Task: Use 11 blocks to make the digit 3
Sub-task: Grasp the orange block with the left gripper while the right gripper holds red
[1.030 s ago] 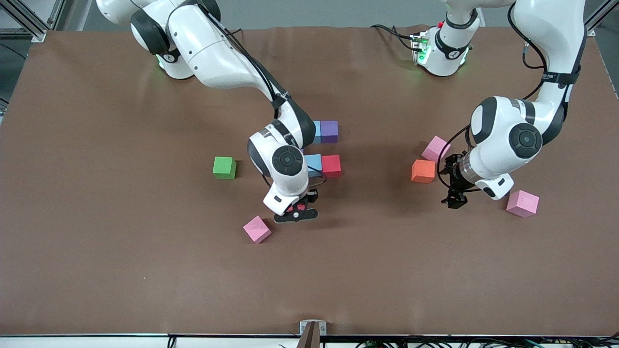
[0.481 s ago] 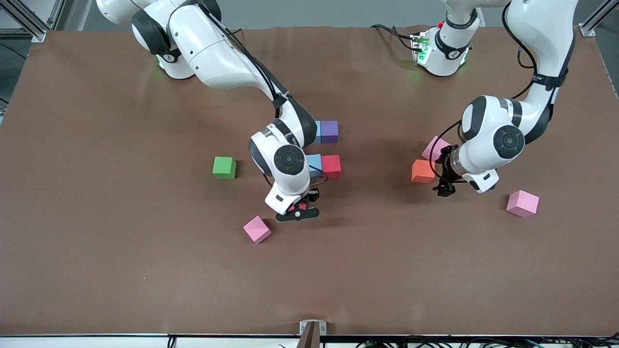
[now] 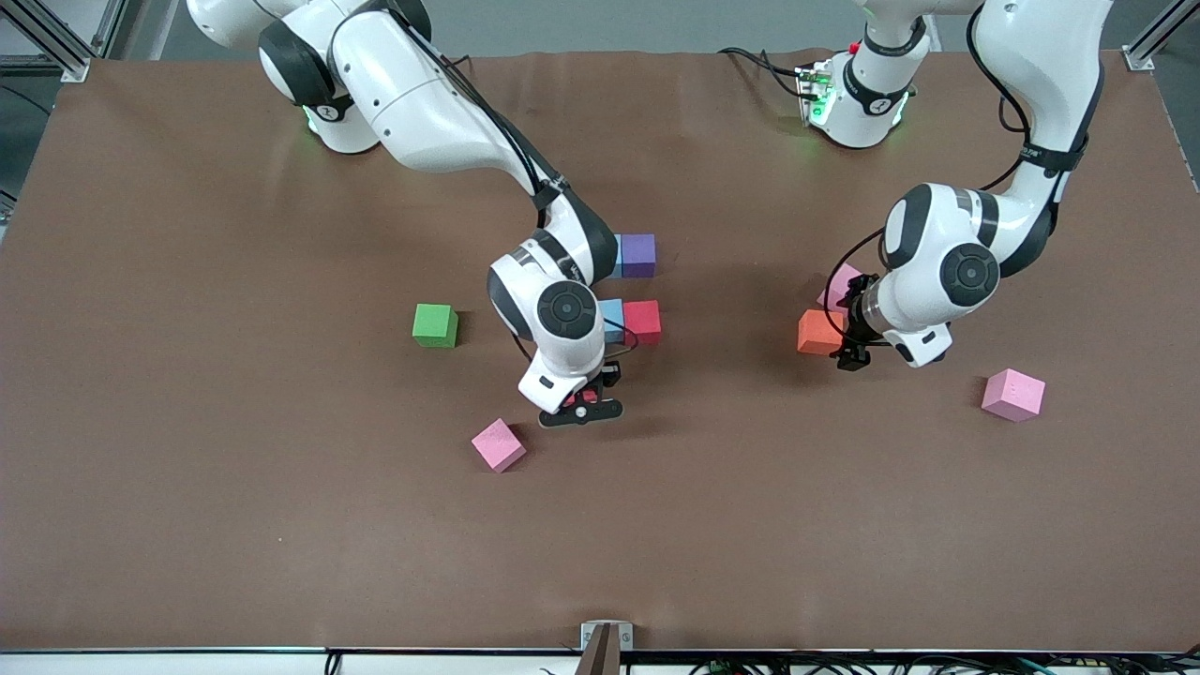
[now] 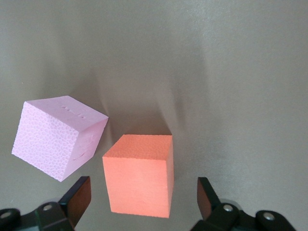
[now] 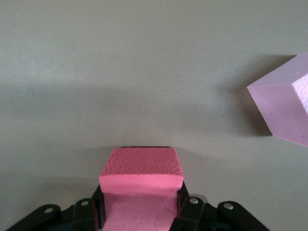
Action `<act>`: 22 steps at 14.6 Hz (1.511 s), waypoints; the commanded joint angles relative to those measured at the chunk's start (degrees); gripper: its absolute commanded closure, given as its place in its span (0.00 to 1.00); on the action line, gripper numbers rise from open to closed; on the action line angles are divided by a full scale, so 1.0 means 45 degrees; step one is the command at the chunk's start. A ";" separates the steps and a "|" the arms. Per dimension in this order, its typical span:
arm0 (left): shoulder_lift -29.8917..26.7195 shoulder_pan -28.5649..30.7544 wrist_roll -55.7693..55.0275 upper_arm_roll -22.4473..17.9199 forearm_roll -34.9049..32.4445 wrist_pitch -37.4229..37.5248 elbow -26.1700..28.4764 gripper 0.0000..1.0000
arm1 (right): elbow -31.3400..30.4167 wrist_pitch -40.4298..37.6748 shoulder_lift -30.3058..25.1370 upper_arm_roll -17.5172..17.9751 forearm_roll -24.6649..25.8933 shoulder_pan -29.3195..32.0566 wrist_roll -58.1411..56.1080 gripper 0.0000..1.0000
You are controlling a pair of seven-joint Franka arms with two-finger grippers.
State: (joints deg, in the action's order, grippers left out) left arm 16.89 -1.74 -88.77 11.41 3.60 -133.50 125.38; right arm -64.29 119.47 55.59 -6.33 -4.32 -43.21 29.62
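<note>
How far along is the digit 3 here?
Early. A purple cube, blue cube and red cube sit grouped mid-table. The right pincer grips a deep pink cube; the left pincer hangs open over the orange cube. Most of the figure is unbuilt.

Place: a robotics lab — a test bench, not a home or shop.
Arms: two white Franka arms bolted at the far edge of the table (image 3: 187,525), status lights glowing green at their bases.
Surface: one brown mat covering the whole table.
Frame: aluminium struts (image 3: 56,37) at the far corners.
Wiring: loose cables (image 3: 759,61) by the left arm's base — more along the near edge.
Props: plain foam cubes (image 3: 1012,395) in bright colours, scattered.
</note>
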 commanded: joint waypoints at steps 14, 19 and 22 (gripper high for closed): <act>0.0992 0.0014 0.0058 0.0023 -0.0214 -0.2208 0.0811 0.34 | 0.0224 -0.0612 0.0068 -0.0019 0.0061 -0.0126 -0.0098 1.00; 0.1051 -0.0102 0.0097 0.0023 -0.0214 -0.2189 0.0167 0.76 | 0.0224 -0.0494 0.0107 0.0000 0.0061 -0.0145 -0.0098 1.00; 0.1227 -0.0259 0.0078 0.0043 -0.0214 -0.2111 -0.0536 0.84 | 0.0224 -0.0455 0.0127 0.0000 0.0061 -0.0164 -0.0098 1.00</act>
State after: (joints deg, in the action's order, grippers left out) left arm 21.39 -2.29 -88.77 11.62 3.60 -143.23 125.63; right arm -64.22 117.55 55.60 -6.23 -4.32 -43.58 29.59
